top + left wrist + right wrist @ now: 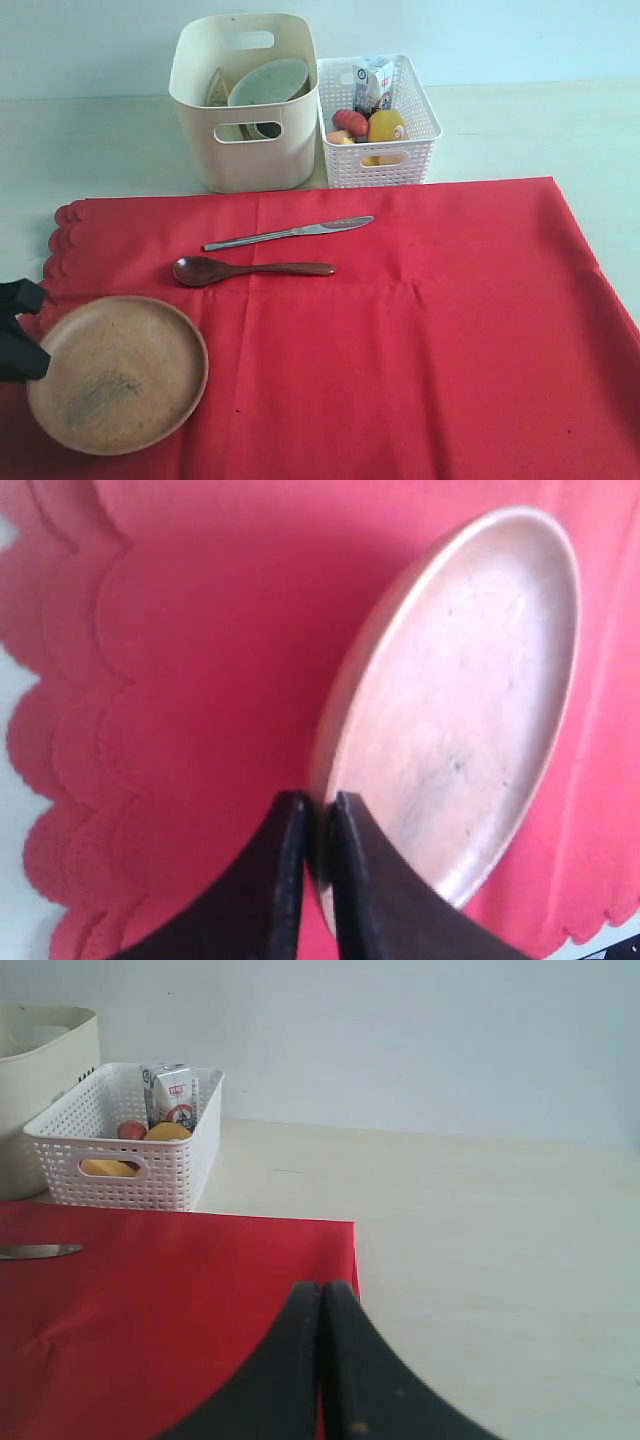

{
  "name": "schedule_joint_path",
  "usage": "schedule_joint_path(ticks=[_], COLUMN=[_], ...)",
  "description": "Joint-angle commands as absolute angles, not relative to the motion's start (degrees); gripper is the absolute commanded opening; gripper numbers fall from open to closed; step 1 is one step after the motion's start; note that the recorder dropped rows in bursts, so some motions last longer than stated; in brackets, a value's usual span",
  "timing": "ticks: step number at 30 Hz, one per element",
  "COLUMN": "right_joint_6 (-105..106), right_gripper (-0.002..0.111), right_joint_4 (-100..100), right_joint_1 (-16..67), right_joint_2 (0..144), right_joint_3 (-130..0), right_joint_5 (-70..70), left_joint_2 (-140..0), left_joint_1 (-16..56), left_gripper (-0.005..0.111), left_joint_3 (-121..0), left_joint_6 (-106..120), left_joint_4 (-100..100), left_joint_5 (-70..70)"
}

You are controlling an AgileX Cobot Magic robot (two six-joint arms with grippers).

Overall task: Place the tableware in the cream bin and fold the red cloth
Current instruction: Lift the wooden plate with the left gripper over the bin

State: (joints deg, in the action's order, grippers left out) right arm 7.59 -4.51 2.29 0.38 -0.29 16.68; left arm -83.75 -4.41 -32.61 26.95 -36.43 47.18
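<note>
- One wooden plate (pixel 118 375): at the scalloped end of your red cloth (pixel 420 330), rim clamped by your left gripper (pixel 318 815).
- One knife (pixel 288 233), one spoon (pixel 250 269): loose on the cloth, apart.
- One cream bin (pixel 250 165): behind the cloth, one bowl (pixel 268 82) showing inside.
- Your right gripper (pixel 320 1295): clenched, empty.

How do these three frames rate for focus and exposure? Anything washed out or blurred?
Exterior view: even, soft light, sharp throughout, slight sheen on the knife. Left wrist view: the plate looks washed out and soft, the left hand a dark blur. Right wrist view: the basket is crisp, the right hand a near-black silhouette up close.
</note>
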Motion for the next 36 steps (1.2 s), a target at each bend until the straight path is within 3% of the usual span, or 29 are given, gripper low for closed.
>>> schedule_joint_path(ticks=[1, 7, 15, 36], right_joint_6=[7.4, 7.4, 7.4, 7.4], right_gripper=[0.000, 0.000, 0.000, 0.000], right_joint_4=[-4.5, -4.5, -4.4, -4.5], right_joint_1=[2.0, 2.0, 2.0, 2.0], right_joint_2=[0.0, 0.0, 0.0, 0.0], right_joint_3=[0.0, 0.0, 0.0, 0.0], right_joint_5=[16.2, 16.2, 16.1, 16.1], left_joint_2=[-78.2, -72.7, -75.2, -107.9], left_joint_1=[-4.7, -4.7, -4.7, -1.8], left_gripper=[0.000, 0.000, 0.000, 0.000], left_joint_3=[-36.0, -45.5, -60.4, -94.5], left_joint_6=[27.0, 27.0, 27.0, 27.4], left_joint_4=[-38.2, -43.9, -47.3, -51.9], left_joint_5=[49.9, 51.8, 47.5, 47.0])
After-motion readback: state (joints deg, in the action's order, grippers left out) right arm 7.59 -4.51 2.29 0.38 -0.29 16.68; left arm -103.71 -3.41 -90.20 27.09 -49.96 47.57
